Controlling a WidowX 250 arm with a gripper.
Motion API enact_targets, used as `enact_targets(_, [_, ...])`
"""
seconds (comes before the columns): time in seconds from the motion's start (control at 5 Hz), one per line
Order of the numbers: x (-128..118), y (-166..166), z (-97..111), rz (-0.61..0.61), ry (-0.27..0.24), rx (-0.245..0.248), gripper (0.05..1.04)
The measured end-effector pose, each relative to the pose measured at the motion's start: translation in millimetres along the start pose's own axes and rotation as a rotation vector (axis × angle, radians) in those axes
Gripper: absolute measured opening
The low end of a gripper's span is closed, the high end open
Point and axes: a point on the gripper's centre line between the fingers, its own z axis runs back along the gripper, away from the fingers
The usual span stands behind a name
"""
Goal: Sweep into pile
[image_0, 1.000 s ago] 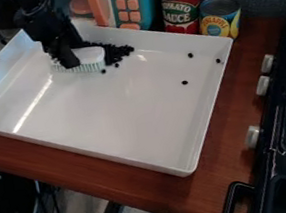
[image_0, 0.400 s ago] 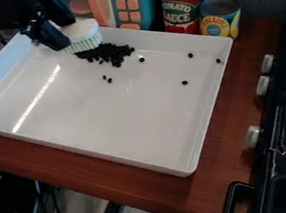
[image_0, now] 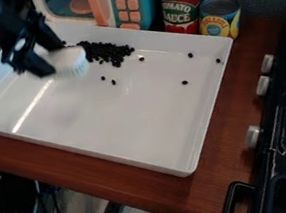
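Over the tray (image_0: 125, 126), the hand (image_0: 51, 60) clamps a brush (image_0: 70, 60).

Slanting glare streak on tray (image_0: 133, 110)

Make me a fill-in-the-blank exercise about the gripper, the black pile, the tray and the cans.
1. The gripper is holding a ____ with bristles.
2. The pieces in the pile are ____ in colour.
3. The tray around the pile is ____ in colour.
4. Beyond the tray's far edge, the number of cans standing is ____.

Missing words: brush; black; white; two.
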Motion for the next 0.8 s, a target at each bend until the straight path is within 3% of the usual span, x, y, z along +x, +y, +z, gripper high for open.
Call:
enact_targets(0.4, [5.7,48.5,-17.1,-0.144,-0.051,0.105,0.685])
enact_targets(0.6, [5.3,59.2,-27.3,-0.166,-0.08,0.133,0.685])
enact_targets(0.8, [6.8,52.4,-28.4,-0.154,-0.109,0.101,0.751])
